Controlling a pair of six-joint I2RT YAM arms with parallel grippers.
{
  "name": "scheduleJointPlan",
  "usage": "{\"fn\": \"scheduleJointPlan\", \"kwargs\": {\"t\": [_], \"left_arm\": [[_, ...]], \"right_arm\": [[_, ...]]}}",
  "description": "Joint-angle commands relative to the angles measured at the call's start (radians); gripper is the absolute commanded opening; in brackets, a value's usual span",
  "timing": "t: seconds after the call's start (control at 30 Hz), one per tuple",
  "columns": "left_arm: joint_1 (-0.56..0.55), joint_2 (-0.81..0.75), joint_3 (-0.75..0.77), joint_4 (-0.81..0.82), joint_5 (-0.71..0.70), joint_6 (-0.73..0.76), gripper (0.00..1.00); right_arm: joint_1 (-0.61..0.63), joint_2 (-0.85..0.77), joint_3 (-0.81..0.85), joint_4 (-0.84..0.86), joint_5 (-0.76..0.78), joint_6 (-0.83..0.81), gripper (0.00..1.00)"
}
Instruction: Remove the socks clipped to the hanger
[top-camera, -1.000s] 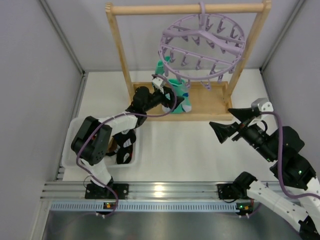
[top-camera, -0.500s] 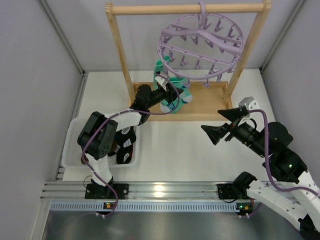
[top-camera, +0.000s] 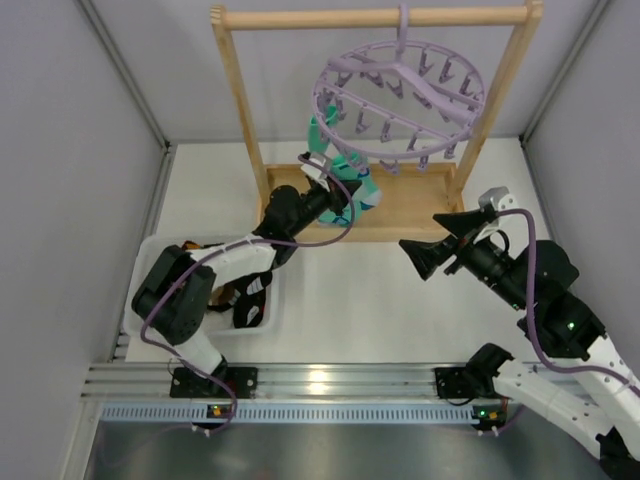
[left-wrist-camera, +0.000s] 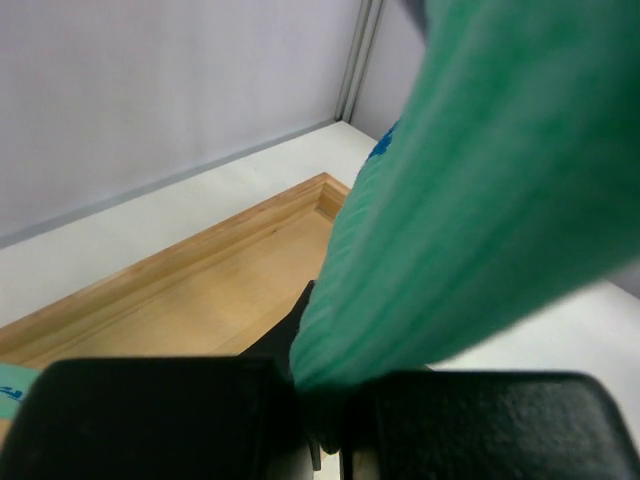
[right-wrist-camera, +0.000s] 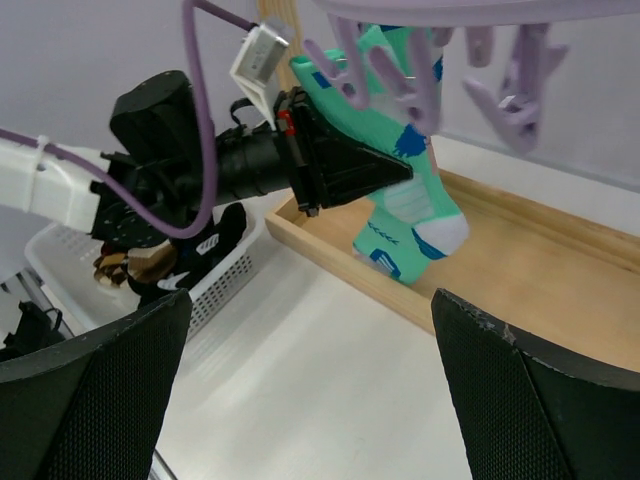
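Top external view vs. 1 s prior: left gripper (top-camera: 347, 197), then spread wide at the mint-green sock (top-camera: 357, 180), now has its jaws pressed together w/ sock fabric pinched between them. Left wrist view confirms this, the sock (left-wrist-camera: 470, 200) being wedged between the two black pads (left-wrist-camera: 150, 415). Left arm's elbow has swung out leftward and now sits over the white basket (top-camera: 274, 305). Right gripper (top-camera: 432, 240) has shifted toward table ctr. Hanger (right-wrist-camera: 480, 8) ring sits slightly lower in frame than prev. and looks tipped. Sock is clipped at its upper end to pegs on the hanger's left-front rim, long axis approx. vertical. Its lower end, w/ white-and-blue toe, turns toward the left in right wrist view, low over the wooden base (top-camera: 420, 212) of the rack frame (top-camera: 238, 95) — whether it touches the base cannot be told. Left arm pose: reaches fwd and rightward from its mount, forearm near level, gripper meeting the sock about mid-length from the sock's left side. Right arm pose: raised, elbow bent, gripper aimed left toward the sock and well apart from it, jaws spread wide, fingers (right-wrist-camera: 90, 400) framing the view. Dark socks (top-camera: 250, 300) lie in the basket.
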Motion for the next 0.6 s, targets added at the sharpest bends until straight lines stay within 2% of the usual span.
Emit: {"fn": "scheduleJointPlan", "kwargs": {"t": [0.0, 0.17, 0.27, 0.47, 0.57], "left_arm": [[-0.065, -0.134, 0.038, -0.071, -0.166, 0.035, 0.00], [-0.231, -0.185, 0.087, -0.315, -0.458, 0.154, 0.00], [-0.317, -0.191, 0.116, -0.387, -0.651, 0.166, 0.00], [-0.464, -0.184, 0.159, -0.507, -0.923, 0.171, 0.00], [-0.519, -0.161, 0.191, -0.550, -1.003, 0.180, 0.00]], "right_arm": [[-0.012, -0.038, 0.023, 0.055, 0.057, 0.046, 0.99], [-0.012, -0.075, 0.040, 0.009, 0.083, 0.078, 0.99], [-0.012, -0.081, 0.063, -0.018, 0.112, 0.092, 0.99], [-0.012, -0.089, 0.121, -0.100, 0.227, 0.107, 0.99], [-0.012, -0.081, 0.168, -0.152, 0.323, 0.122, 0.99]]}}
